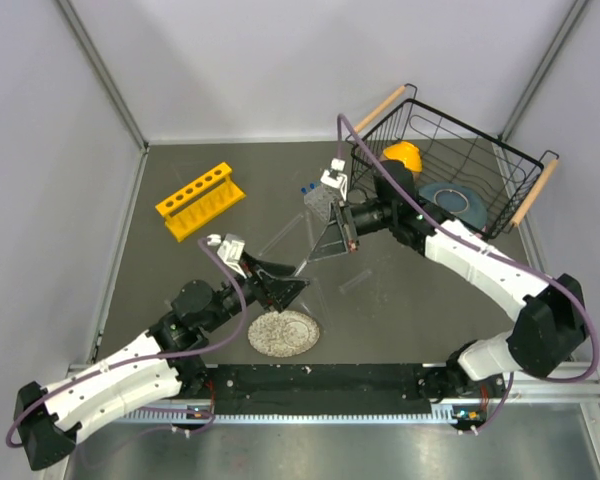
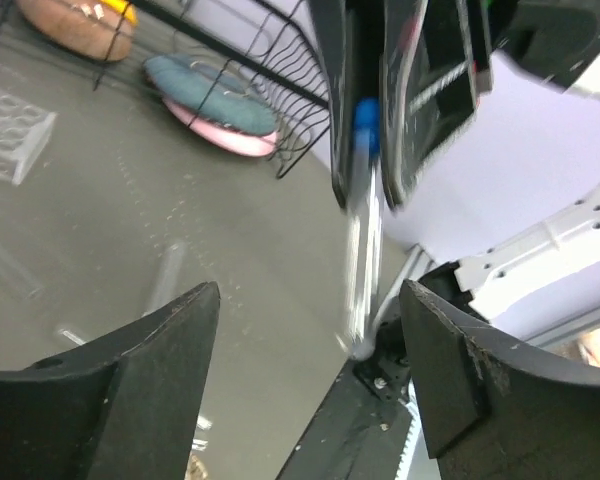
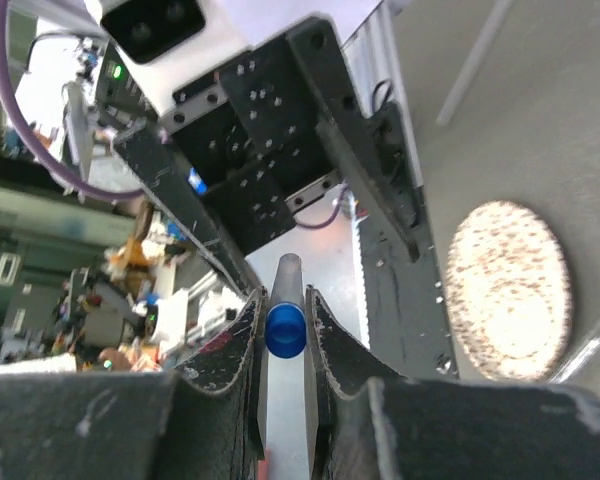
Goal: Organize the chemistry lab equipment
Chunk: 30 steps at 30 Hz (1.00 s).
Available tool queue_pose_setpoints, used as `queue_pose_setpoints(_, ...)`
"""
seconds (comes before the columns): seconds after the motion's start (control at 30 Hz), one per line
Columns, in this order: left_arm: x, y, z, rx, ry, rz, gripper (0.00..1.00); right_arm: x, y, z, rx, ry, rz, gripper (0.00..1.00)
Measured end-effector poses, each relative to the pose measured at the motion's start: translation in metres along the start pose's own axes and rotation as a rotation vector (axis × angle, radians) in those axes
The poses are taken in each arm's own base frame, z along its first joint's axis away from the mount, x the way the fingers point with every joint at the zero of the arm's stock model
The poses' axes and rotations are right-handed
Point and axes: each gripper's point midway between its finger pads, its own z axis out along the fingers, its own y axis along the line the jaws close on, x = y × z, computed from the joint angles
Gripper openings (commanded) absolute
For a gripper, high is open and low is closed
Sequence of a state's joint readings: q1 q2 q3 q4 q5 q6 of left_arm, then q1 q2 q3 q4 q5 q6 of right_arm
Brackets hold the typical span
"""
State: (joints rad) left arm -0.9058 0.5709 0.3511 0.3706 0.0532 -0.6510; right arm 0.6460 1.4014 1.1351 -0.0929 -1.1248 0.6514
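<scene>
My right gripper is shut on a clear blue-capped vial, held above the table's middle; the left wrist view shows it hanging cap-up from the right fingers. My left gripper is open and empty just below it, and the vial's lower end sits between its spread fingers without touching them. The yellow six-hole rack stands empty at the back left. A small clear plastic rack with blue-capped vials is behind the right gripper. A clear test tube lies loose on the table.
The black wire basket with dishes stands at the back right. The round speckled disc lies near the front edge by my left gripper, and also shows in the right wrist view. Another loose tube lies on the table.
</scene>
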Motion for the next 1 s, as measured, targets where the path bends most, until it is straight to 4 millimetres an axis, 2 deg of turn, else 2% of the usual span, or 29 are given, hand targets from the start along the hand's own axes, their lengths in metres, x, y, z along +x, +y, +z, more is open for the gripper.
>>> queue_pose_setpoints(0.07, 0.006, 0.011, -0.002, -0.066, 0.038, -0.008, 0.95, -0.010, -0.011, -0.008, 0.046, -0.019, -0.023, 0.01)
queue_pose_setpoints(0.1, 0.008, 0.016, -0.004, -0.103, 0.053, -0.008, 0.98, -0.019, -0.019, -0.013, 0.082, -0.034, -0.044, 0.01)
queue_pose_setpoints(0.2, 0.002, 0.028, -0.013, -0.207, 0.072, 0.001, 0.99, -0.051, -0.051, -0.030, 0.229, -0.093, -0.133, 0.02)
queue_pose_setpoints(0.3, -0.011, 0.037, -0.025, -0.313, 0.070, 0.017, 0.99, -0.070, -0.084, -0.045, 0.383, -0.116, -0.214, 0.02)
queue_pose_setpoints(0.4, -0.018, 0.048, -0.040, -0.412, 0.069, 0.031, 0.99, -0.087, -0.126, -0.058, 0.562, -0.104, -0.304, 0.02)
queue_pose_setpoints(0.67, 0.016, 0.087, -0.073, -0.590, 0.177, 0.044, 0.99, -0.123, -0.226, -0.083, 0.903, -0.017, -0.420, 0.03)
queue_pose_setpoints(0.8, 0.025, 0.097, -0.083, -0.632, 0.199, 0.044, 0.99, -0.133, -0.259, -0.086, 0.978, 0.016, -0.429, 0.04)
queue_pose_setpoints(1.0, 0.025, 0.103, -0.092, -0.663, 0.183, 0.044, 0.99, -0.145, -0.289, -0.083, 1.021, 0.036, -0.435, 0.04)
